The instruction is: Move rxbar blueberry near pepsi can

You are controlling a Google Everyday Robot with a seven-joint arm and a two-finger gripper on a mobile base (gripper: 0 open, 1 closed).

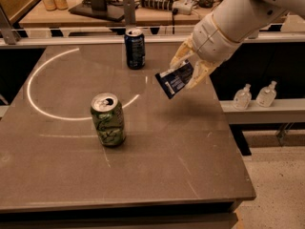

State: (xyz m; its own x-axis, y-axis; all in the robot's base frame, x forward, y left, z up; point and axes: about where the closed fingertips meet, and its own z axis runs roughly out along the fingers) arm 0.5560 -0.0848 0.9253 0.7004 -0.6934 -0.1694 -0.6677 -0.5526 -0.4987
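1. Navy-blue wrapping marked the rxbar blueberry (174,80) in the camera view. It was clamped in the hand (186,72), tilted with one corner down, and hung clear of the bench (190,166).
2. Hand state: the two tan fingers were closed onto the bar's upper end, and the lower end hung free.
3. Task progress: the pick-up was judged complete, since the bar was off the surface. The placement was not yet done.
4. The pepsi can (135,48) stood upright near the bench's far edge. It was to the left of the bar in the picture and near it, with a gap between them.
5. Remaining work, as judged: carry the bar toward the can, lower it to the bench beside the can, and release it.
6. Arm pose: the white arm entered from the upper right and sloped down and leftward. The hand was over the far-right part of the bench.
7. A green-and-white can (108,120) stood nearer the front, well apart from the hand.
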